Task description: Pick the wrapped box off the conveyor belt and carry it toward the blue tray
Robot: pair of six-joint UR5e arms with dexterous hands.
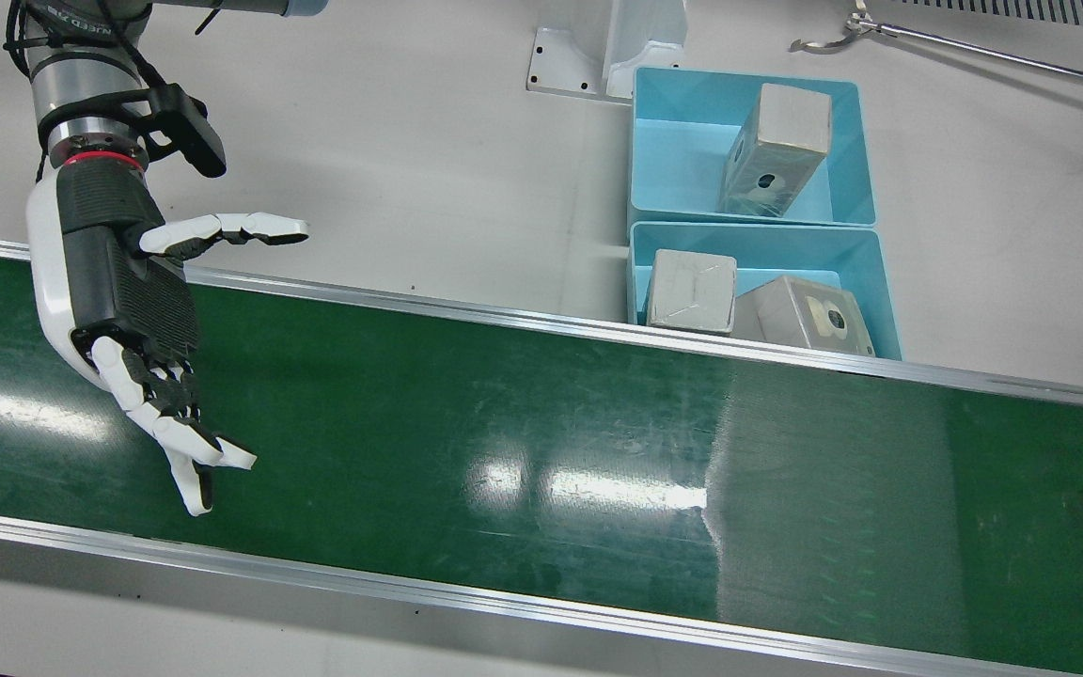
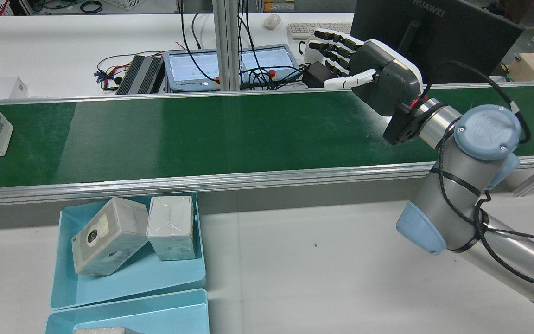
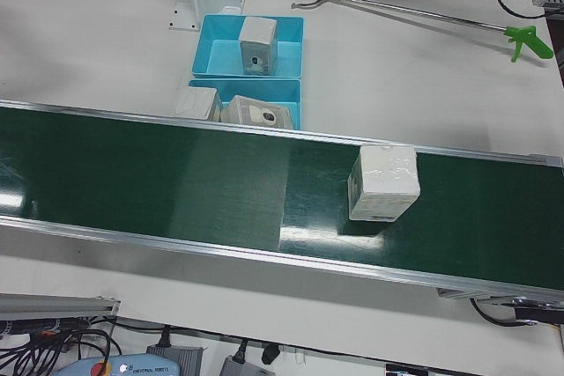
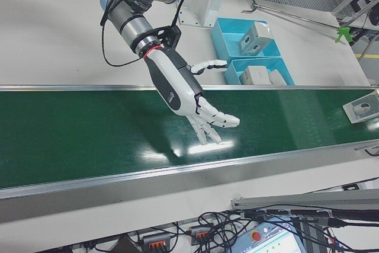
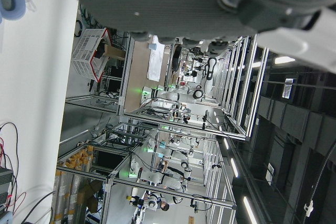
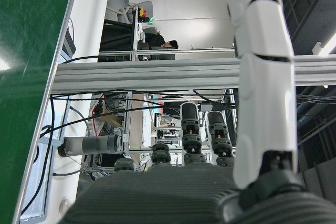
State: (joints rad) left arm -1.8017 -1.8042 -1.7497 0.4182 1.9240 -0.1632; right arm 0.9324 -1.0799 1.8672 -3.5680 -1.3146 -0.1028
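The right hand (image 1: 137, 320) hovers empty over the conveyor belt (image 1: 504, 451), fingers spread. The wrapped box (image 3: 383, 182) stands on the belt well apart, toward the robot's left, beyond the blue tray (image 1: 856, 249). The left hand's state cannot be told.

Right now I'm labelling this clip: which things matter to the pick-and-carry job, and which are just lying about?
Job:
wrapped box on the conveyor belt
blue tray
right hand, open above the belt

Lying about:
boxes already in trays
reach-grabber tool
monitor
keyboard
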